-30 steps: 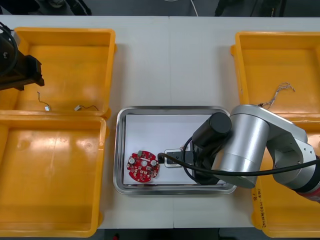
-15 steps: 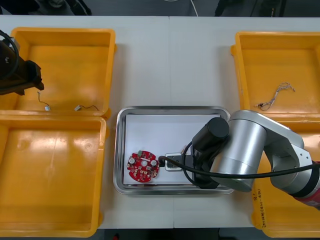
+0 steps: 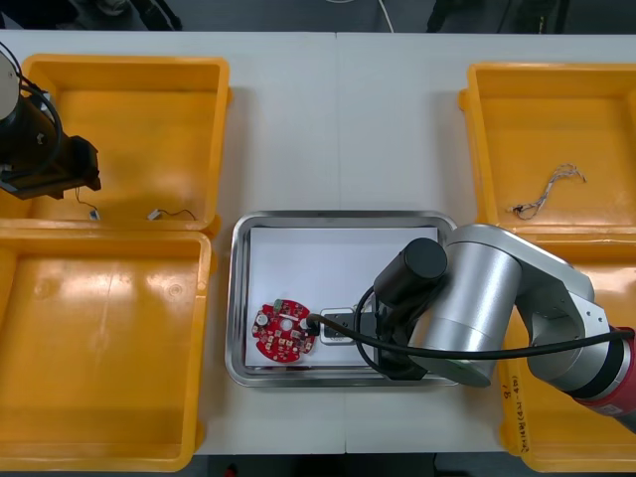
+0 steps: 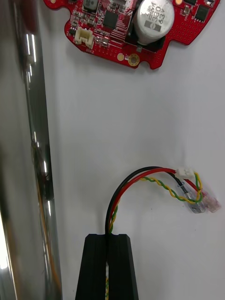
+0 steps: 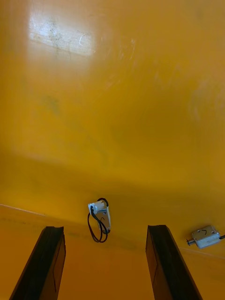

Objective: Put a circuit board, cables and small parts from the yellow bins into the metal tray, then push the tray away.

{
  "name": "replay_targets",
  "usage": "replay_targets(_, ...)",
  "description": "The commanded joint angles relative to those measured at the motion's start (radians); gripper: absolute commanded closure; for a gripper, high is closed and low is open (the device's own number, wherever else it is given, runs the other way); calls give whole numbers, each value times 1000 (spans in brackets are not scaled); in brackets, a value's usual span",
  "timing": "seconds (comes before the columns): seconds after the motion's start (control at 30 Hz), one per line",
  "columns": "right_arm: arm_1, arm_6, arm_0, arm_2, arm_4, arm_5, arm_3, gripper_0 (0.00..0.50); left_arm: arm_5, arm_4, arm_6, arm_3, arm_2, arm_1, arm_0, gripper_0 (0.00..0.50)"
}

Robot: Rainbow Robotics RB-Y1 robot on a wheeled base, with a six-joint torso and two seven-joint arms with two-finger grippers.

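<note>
Right jaws, clenched on the red and yellow cable (image 4: pixel 154 180), low over the white floor of the metal tray (image 3: pixel 338 216); circuit board (image 4: pixel 136 28) just ahead, tray wall close alongside. Step in hand, by judgement: laying the cable down; next, release and lift straight up, clear of board and wall. Left jaws, released, hover in a yellow bin (image 5: pixel 117 93), a small metal part (image 5: pixel 99 215) ahead between them, another small metal part (image 5: pixel 204 236) just outside; open floor beyond.

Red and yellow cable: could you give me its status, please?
Right gripper shut on red and yellow cable, low over metal tray, near round red circuit board. Left gripper open over far left yellow bin. Nothing blocking.
</note>
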Motion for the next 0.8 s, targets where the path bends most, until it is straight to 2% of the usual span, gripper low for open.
replay_targets(0.03,19,-14,9,8,17,6,-5,500,-31,8,-125,-4,-8,43,-15,0)
replay_targets(0.1,21,-13,11,10,23,5,-5,492,-40,9,-130,-4,-8,45,-8,0)
replay_targets(0.13,24,-14,9,8,26,5,-5,441,-42,9,-133,-4,-8,43,-5,0)
replay_targets(0.17,25,-13,11,8,30,5,-7,357,-43,9,-136,-4,-8,43,-5,0)
replay_targets(0.2,27,-14,11,8,30,5,-5,306,-42,9,-138,-4,-8,43,-5,0)
replay_targets(0.23,28,-14,9,8,34,5,-5,187,-42,9,-141,-4,-8,43,-5,9)
replay_targets(0.27,30,-17,9,8,38,5,-5,65,-42,9,-144,-4,-11,43,-5,153)
replay_targets(0.3,30,-17,11,8,40,5,-5,1,-42,9,-145,-4,-14,43,-5,225)
replay_targets(0.33,30,-20,11,8,41,6,-5,0,-43,6,-148,-4,-22,43,-5,341)
replay_targets(0.37,30,-23,9,8,44,6,-5,0,-50,5,-148,-4,-33,43,-5,429)
replay_targets(0.43,28,-27,9,8,47,8,-7,0,-60,3,-150,-4,-42,45,-5,491)
replay_targets(0.8,31,-53,-29,-24,30,32,-7,0,-66,0,-156,-4,-56,45,-5,500)
